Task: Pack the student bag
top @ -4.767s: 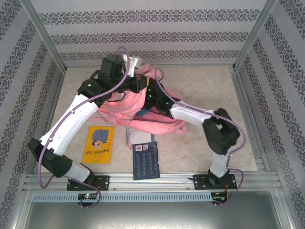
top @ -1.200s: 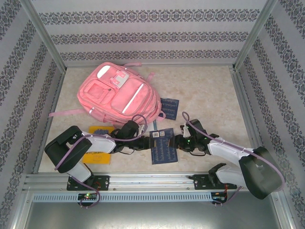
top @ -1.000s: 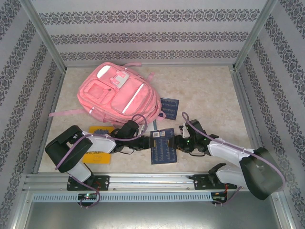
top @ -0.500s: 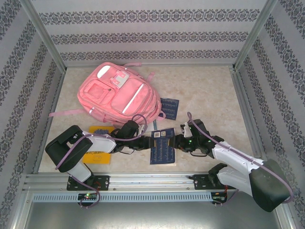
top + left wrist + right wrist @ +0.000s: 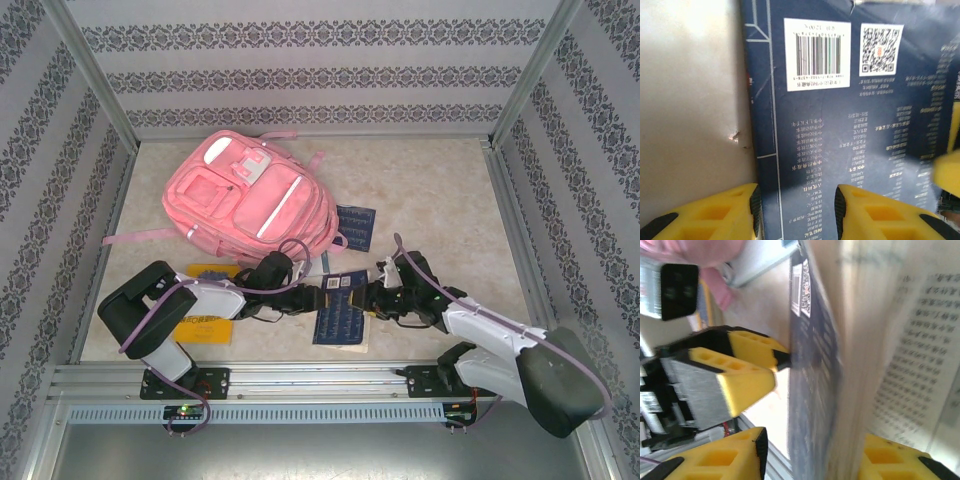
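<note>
Pink student bag [image 5: 250, 205] lies front pockets up at eleven o'clock on the surface [image 5: 440, 190]. At six o'clock, the left hand [image 5: 313, 299], jaws apart, braces a dark blue book [image 5: 340, 312], probably to stop it sliding. The right hand [image 5: 372, 300] straddles the book's three o'clock edge; I cannot tell whether it grips.

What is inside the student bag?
Nothing shows: the student bag lies front-up, fabric covering its inside. Outside are the blue book, a smaller blue book and the yellow book.

The dark blue book [image 5: 850, 140] bears a barcode [image 5: 817, 54] and QR code [image 5: 881, 43]; print illegible.
</note>
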